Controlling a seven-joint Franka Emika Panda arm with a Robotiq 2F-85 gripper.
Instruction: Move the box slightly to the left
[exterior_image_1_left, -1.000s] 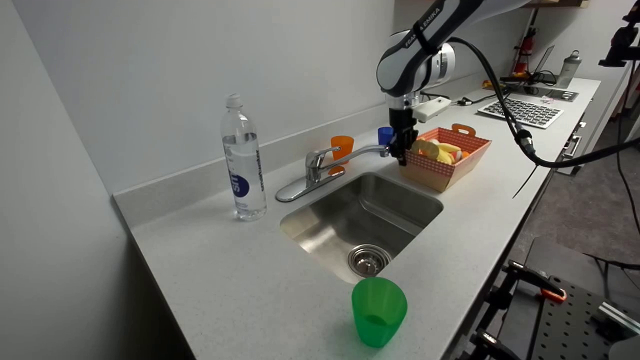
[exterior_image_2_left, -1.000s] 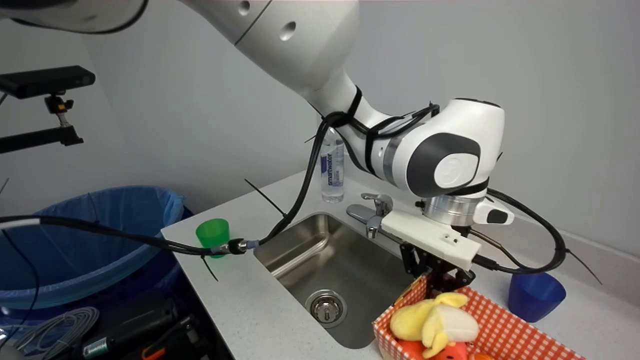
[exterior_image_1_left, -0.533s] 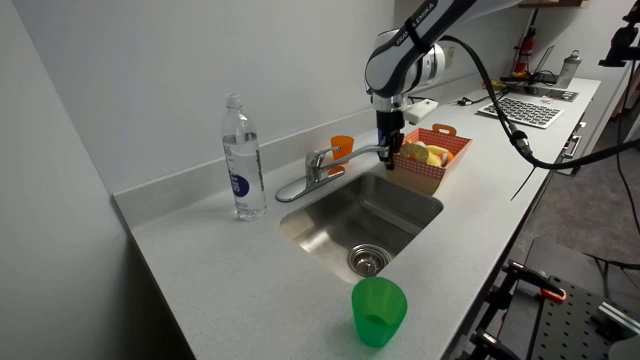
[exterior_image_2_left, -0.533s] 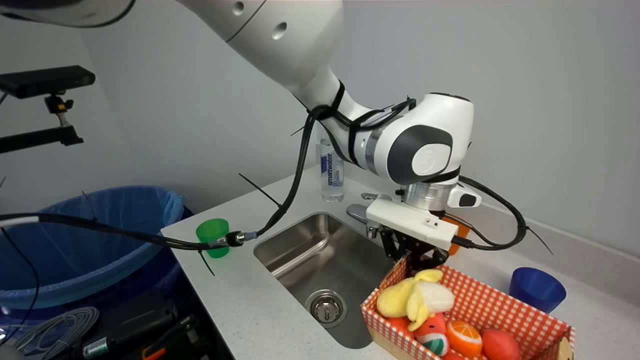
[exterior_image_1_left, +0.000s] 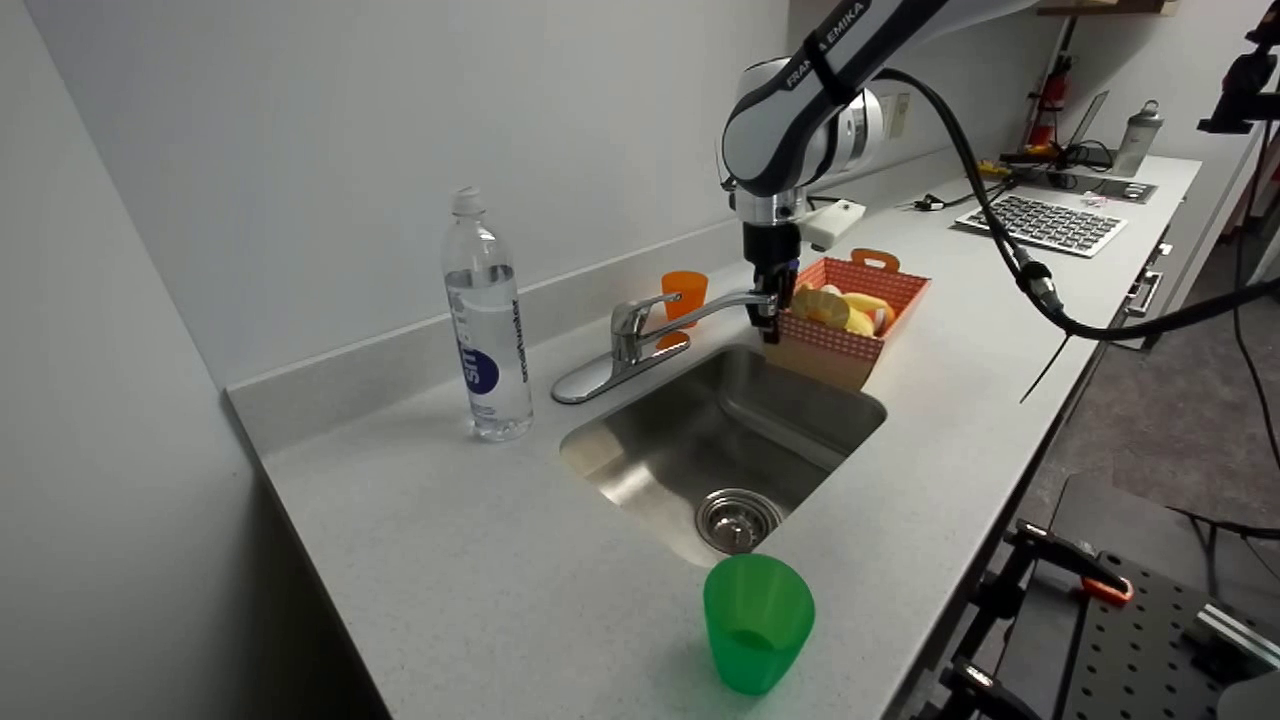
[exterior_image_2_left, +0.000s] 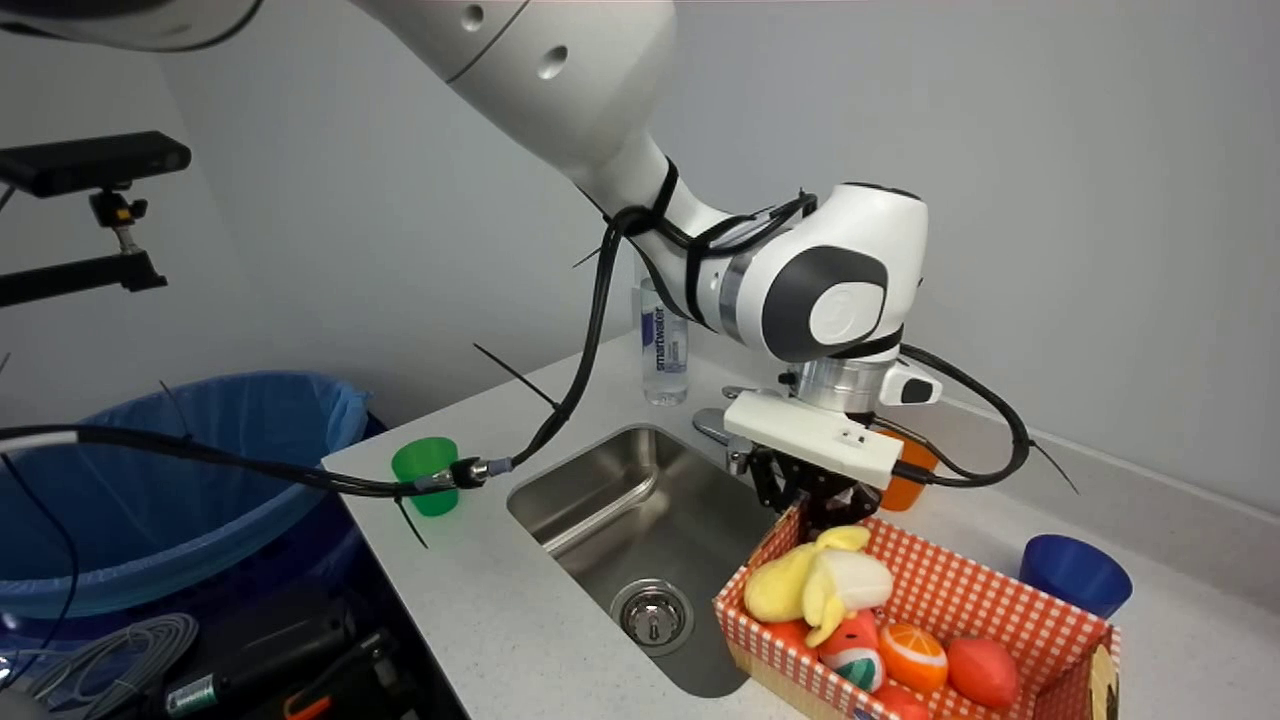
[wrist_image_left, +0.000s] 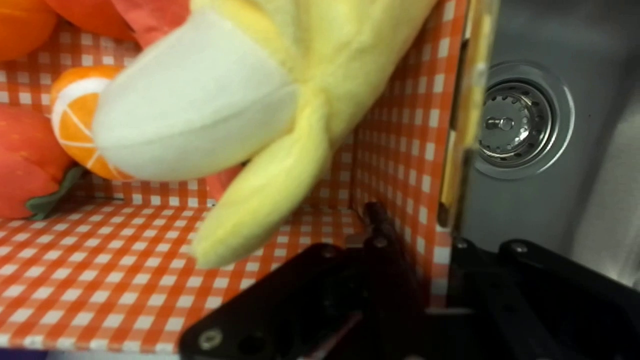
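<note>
Gripper (wrist_image_left: 420, 237) clamped on the end wall of the box (exterior_image_2_left: 990, 585), beside the sink (exterior_image_2_left: 740, 600).
Outer fingertip hidden; box's lower part cut off in an exterior view; overhang into the sink, if any, hard to judge.

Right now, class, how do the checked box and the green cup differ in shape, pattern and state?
The box is rectangular; the green cup is round. The box bears red-and-white checks; the green cup is plain. The gripper holds the box by one end; the green cup stands free of it. Both are open-topped and widen upward.
</note>
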